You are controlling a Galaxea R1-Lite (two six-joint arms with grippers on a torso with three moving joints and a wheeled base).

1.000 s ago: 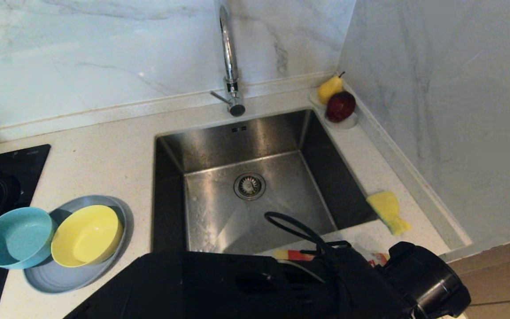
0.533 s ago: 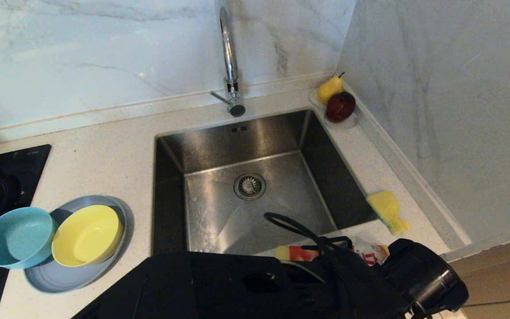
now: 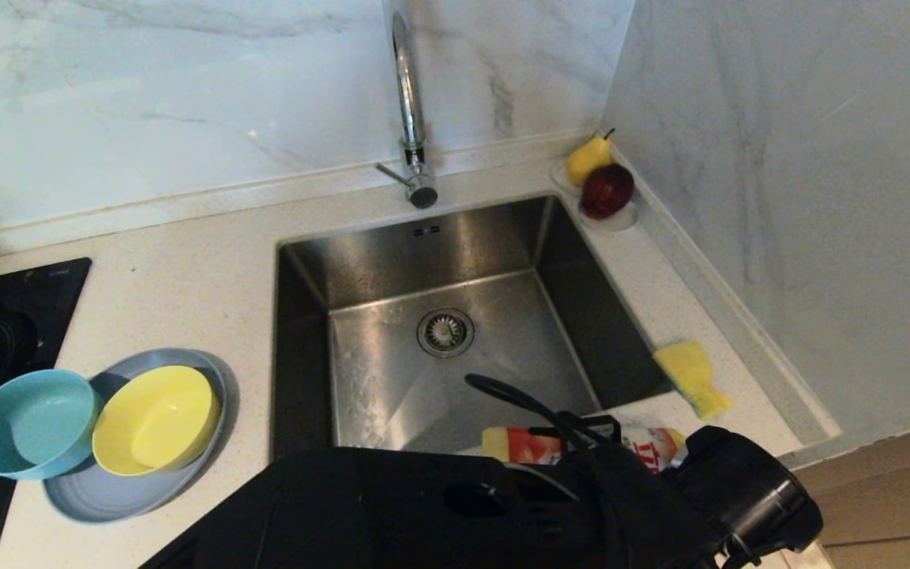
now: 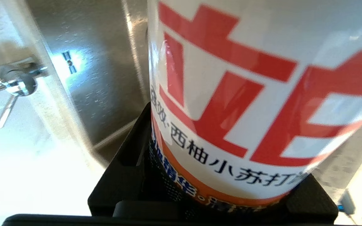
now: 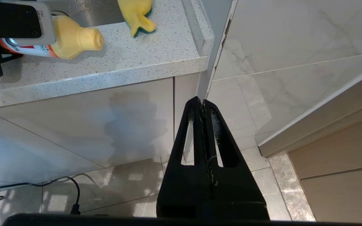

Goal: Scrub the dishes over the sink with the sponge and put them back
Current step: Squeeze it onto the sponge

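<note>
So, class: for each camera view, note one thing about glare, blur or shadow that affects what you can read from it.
Head view: window glare streaks the sink floor, and the dark arm hides the near edge.
Left wrist view: the detergent bottle fills the picture, its label slightly blurred; the worktop is washed out white.
Right wrist view: evenly lit, with a soft shadow on the cabinet front.

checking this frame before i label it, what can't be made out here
- Left gripper: shut on the detergent bottle; in the head view the arm hides the grip.
- Bottle label: cut off by the left wrist view's edges.
- Grey-blue plate: mostly covered by the yellow bowl and teal-blue bowl.
- Tap: its top leaves the head view.
</note>
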